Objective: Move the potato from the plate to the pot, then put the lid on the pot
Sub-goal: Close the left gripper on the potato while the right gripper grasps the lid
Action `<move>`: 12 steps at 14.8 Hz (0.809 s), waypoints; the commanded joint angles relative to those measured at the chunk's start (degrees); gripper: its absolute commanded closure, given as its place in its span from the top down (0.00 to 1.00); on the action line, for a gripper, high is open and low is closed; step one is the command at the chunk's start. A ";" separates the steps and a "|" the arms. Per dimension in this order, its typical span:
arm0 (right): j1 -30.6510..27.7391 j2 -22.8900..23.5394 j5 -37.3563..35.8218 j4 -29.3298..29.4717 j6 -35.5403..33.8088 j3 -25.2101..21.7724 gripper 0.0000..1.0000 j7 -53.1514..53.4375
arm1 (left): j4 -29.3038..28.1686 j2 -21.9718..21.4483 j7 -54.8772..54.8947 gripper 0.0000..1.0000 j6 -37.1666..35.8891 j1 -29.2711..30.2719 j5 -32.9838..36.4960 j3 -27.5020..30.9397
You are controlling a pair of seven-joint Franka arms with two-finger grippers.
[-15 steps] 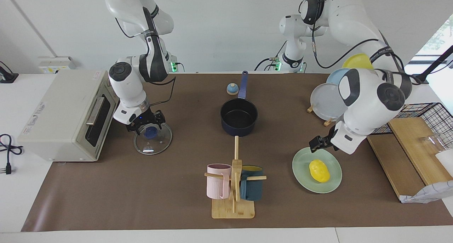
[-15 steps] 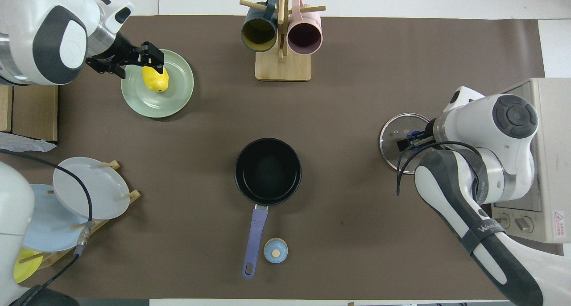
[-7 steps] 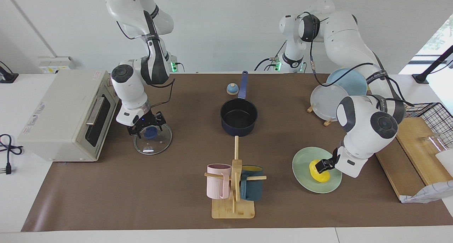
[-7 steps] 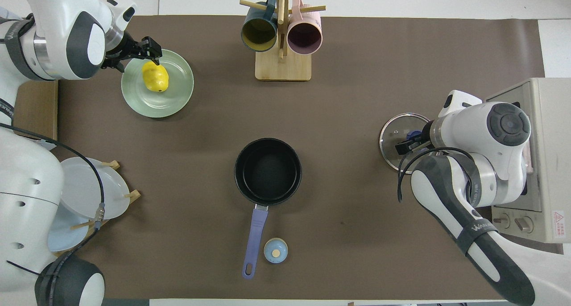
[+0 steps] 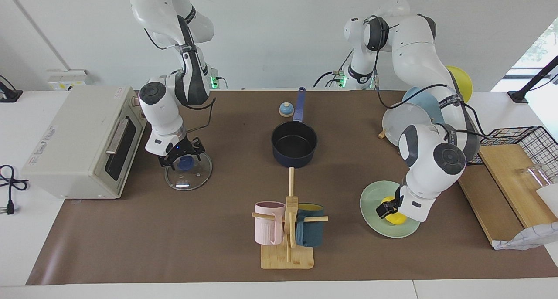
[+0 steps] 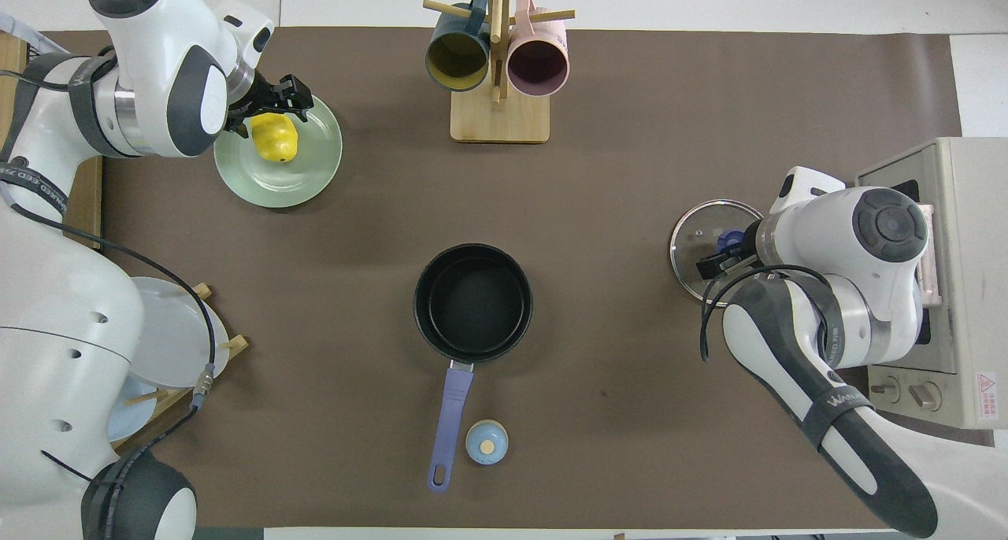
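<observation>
Fingers of the left gripper [image 5: 386, 208] stand spread around the potato [image 6: 275, 138] on the plate [image 6: 303, 184], holding nothing yet; right gripper [image 5: 182, 153] fingers, also apart, straddle the lid [image 5: 192, 177] knob at the counter's nine o'clock in the facing view. Grasping comes first: next, squeeze, lift, carry toward the pot [image 5: 294, 144] at centre.

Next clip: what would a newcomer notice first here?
Probably the bright yellow potato on the mint plate at the left arm's end, with the open left gripper down at it. Next, the empty pot mid-table, and the right gripper, open, over the glass lid by the toaster oven.
</observation>
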 commanded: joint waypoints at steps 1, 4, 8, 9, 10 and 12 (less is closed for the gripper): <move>-0.54 -0.02 0.93 -0.29 0.79 0.20 1.00 -1.20 | -4.65 -2.84 -2.76 1.00 2.77 -0.76 0.62 0.96; -0.54 -0.02 0.93 -0.03 0.61 0.20 0.96 -0.94 | -6.48 -3.63 -3.29 1.00 3.64 -0.84 0.62 0.88; -0.62 0.07 0.93 0.32 0.61 0.20 0.92 -0.59 | -11.15 -5.39 -3.91 0.88 7.61 -0.76 0.35 0.88; -0.54 0.07 0.93 0.67 0.43 0.20 0.92 0.81 | -10.98 -5.39 -3.99 0.81 7.43 -0.76 0.27 0.79; -0.54 0.16 0.93 0.94 0.35 0.20 0.92 1.26 | -10.98 -5.39 -4.43 0.68 7.52 -0.76 0.18 0.79; -0.54 0.16 0.93 0.85 0.34 0.20 0.92 1.44 | -10.71 -5.39 -4.96 0.00 7.34 -0.85 0.18 0.61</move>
